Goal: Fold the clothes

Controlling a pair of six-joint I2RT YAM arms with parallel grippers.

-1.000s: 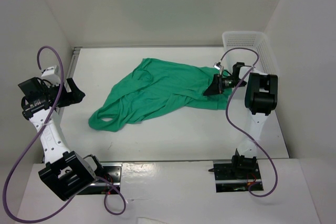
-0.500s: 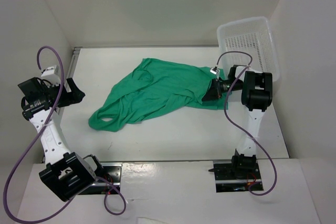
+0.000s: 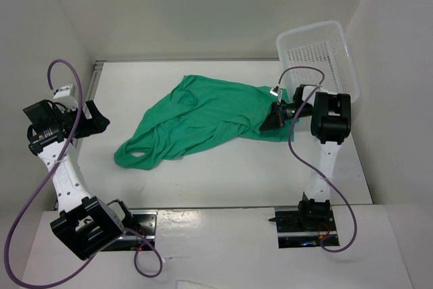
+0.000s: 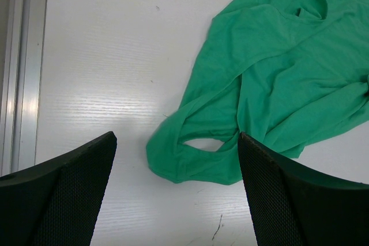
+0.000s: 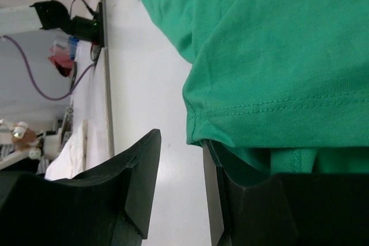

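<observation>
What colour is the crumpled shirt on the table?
The soft short-sleeved T-shirt is plain emerald green, no print; clearest in the left wrist view.

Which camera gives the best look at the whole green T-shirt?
The top view: the T-shirt lies crumpled on the table, all of it visible except where the right gripper covers its edge. The left wrist view shows only its left part, the right wrist view only a stitched hem close up.
</observation>
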